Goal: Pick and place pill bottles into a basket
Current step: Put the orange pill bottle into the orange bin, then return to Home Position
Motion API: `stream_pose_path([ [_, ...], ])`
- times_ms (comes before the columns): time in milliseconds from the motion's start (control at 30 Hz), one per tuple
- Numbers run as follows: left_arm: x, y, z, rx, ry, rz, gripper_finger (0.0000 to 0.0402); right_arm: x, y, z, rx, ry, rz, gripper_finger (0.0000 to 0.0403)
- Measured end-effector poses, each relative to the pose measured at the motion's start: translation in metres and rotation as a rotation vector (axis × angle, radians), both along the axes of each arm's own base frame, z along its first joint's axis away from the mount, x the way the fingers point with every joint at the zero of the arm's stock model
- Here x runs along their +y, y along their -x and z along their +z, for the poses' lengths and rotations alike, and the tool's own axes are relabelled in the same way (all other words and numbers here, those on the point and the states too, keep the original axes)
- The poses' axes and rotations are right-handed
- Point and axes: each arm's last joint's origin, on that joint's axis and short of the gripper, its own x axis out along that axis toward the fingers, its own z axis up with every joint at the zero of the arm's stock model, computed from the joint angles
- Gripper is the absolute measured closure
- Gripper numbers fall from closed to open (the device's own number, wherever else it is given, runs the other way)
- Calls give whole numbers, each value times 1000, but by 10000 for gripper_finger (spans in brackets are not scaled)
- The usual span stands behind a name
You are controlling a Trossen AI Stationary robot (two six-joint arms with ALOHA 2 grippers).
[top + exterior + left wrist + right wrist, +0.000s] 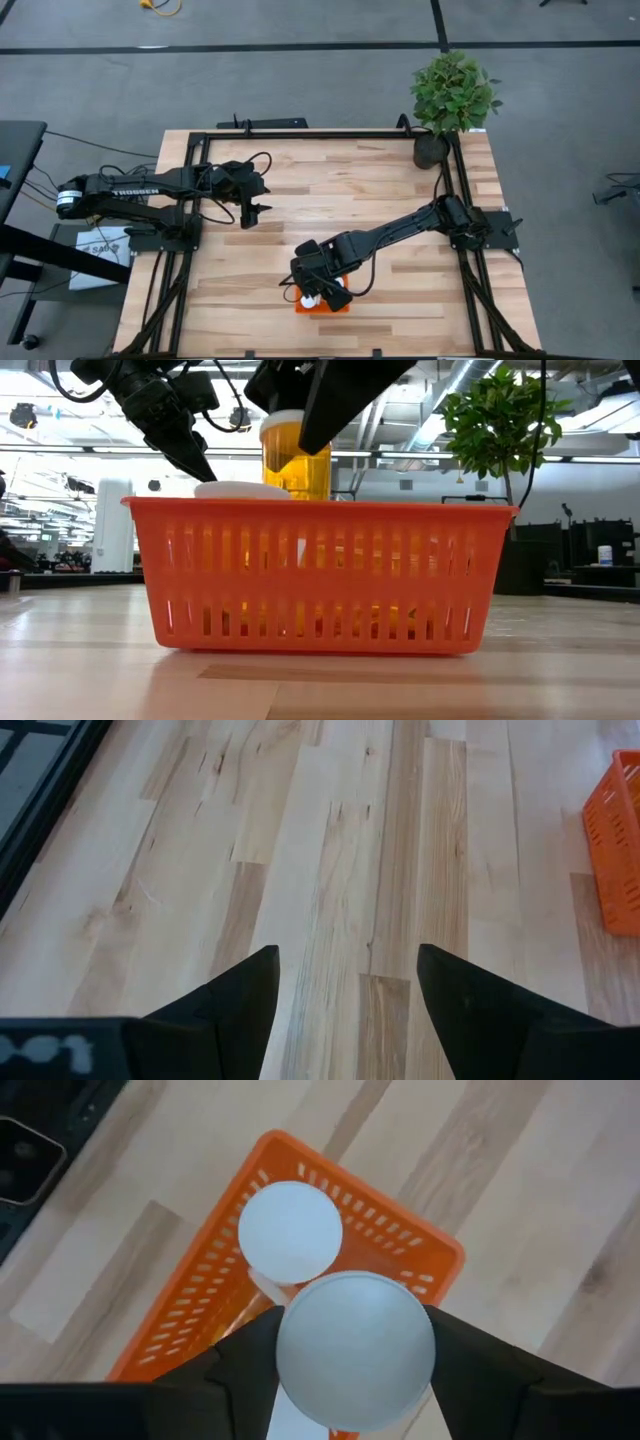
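Pill bottle, a small translucent orange cylinder with a round white cap (295,455), is clamped by its sides between the two dark fingers of the right gripper (355,1350) and held upright, its lower part dipping just below the rim of the small bright orange rectangular mesh plastic basket (320,575). Seen from the right wrist, the cap fills the gap between the fingers, directly over the basket's interior. A second white-capped pill bottle (290,1230) already stands inside the basket, just beside the held one; from table height its cap shows level with the basket's rim. More orange shapes show dimly through the basket's slotted wall, too unclear to count.

Relative to the basket, which sits near the front edge of the light wooden tabletop (330,190), the left gripper (250,215) hangs well apart, toward the tabletop's left side, its fingers spread wide over bare wood with nothing between them. A leafy green plant in a black pot (452,95) stands at the far right corner, well away from the basket.
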Motion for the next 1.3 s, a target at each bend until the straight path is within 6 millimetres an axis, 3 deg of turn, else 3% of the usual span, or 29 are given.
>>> stream_pose_path([
  [967,0,0,0,-2,7,-2,172,-6,-2,1,-6,-7,24,163],
  [1133,0,0,0,-5,24,13,172,-10,2,11,3,79,-73,163],
  [1300,-1,-2,7,-34,39,1,172,-22,9,39,55,163,-184,163],
])
